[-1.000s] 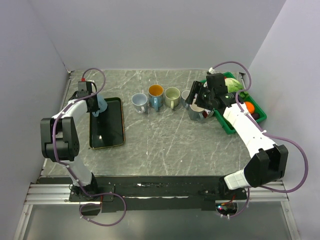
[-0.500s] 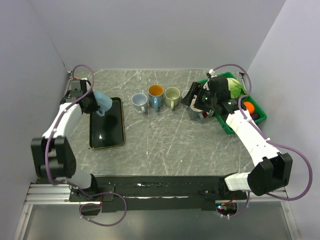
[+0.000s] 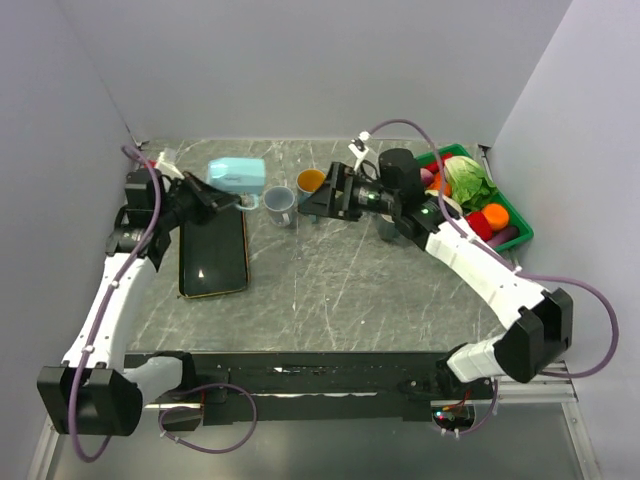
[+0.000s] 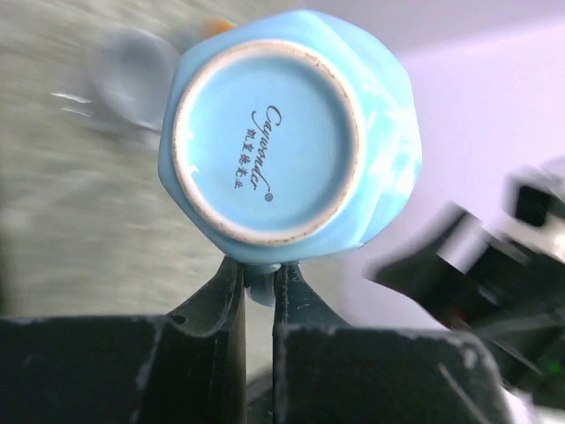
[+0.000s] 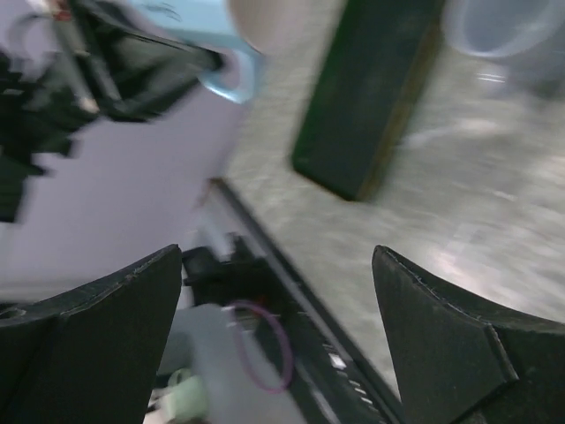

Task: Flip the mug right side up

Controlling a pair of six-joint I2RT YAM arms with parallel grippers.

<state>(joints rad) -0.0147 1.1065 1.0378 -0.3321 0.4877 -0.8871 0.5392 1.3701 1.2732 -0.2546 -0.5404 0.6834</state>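
Observation:
The light blue mug [image 3: 237, 174] is held in the air on its side, above the far end of the black tray [image 3: 213, 262]. My left gripper [image 3: 222, 196] is shut on its handle. In the left wrist view the mug's base [image 4: 265, 159] faces the camera and both fingers [image 4: 221, 291] pinch the handle. My right gripper [image 3: 318, 200] is open and empty over the row of mugs, pointing left toward the blue mug. In the right wrist view [image 5: 278, 336] the jaws stand wide apart, and the blue mug's handle [image 5: 237, 78] shows at the top.
A grey-blue mug [image 3: 279, 205] and an orange-lined mug [image 3: 311, 180] stand upright mid-table, and others are partly hidden by the right arm. A green bin [image 3: 518, 215] of vegetables sits at the far right. The tray [image 5: 371, 97] also shows blurred in the right wrist view.
My left gripper lifted the blue mug off the tray, carried it right and tipped it on its side. My right gripper swung left from near the green bin to over the mug row.

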